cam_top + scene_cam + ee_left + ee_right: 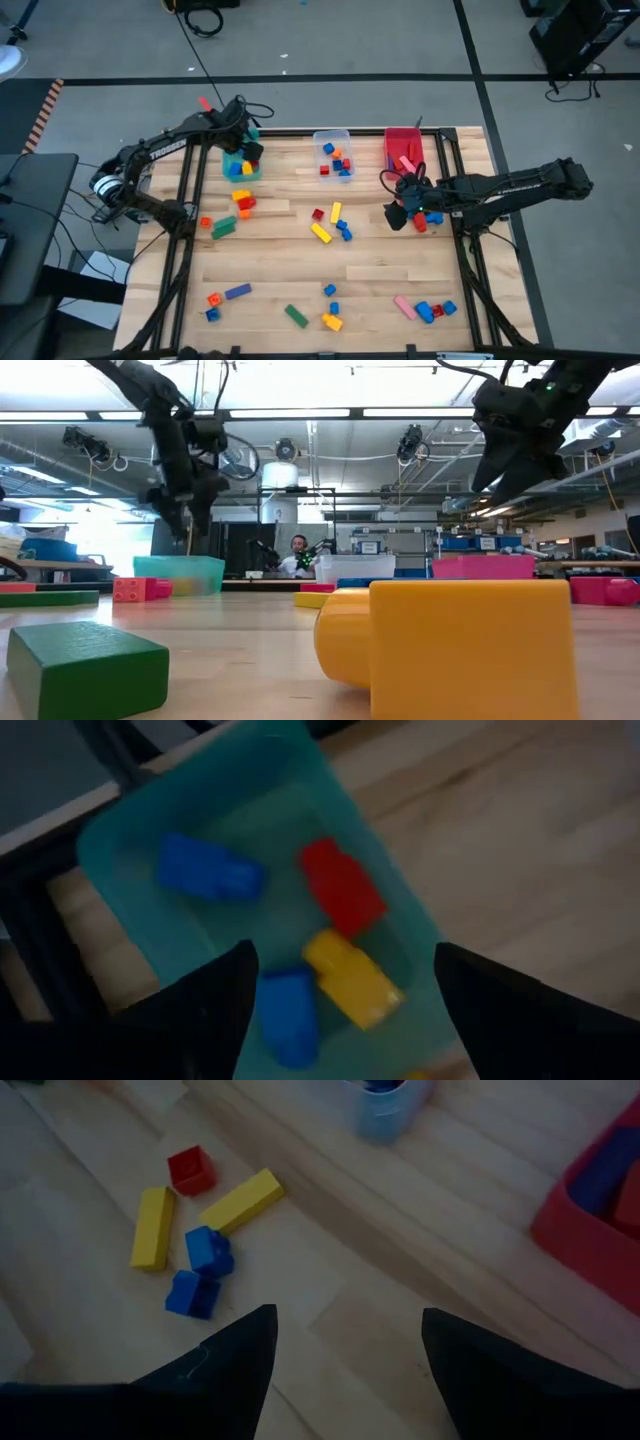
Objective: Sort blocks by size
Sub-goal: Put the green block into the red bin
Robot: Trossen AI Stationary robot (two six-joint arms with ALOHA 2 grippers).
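I am holding my left gripper (340,1005) wide and empty over the teal bin (120,845); my right gripper (345,1370) is hovering wide above the table (400,1280).

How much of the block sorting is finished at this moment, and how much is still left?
Partly done. The teal bin, the clear bin and the red bin each hold a few blocks. The left gripper hangs open over the teal bin, holding nothing; the right gripper is open and empty above the table. Many blocks remain loose, such as the yellow bar and green block.
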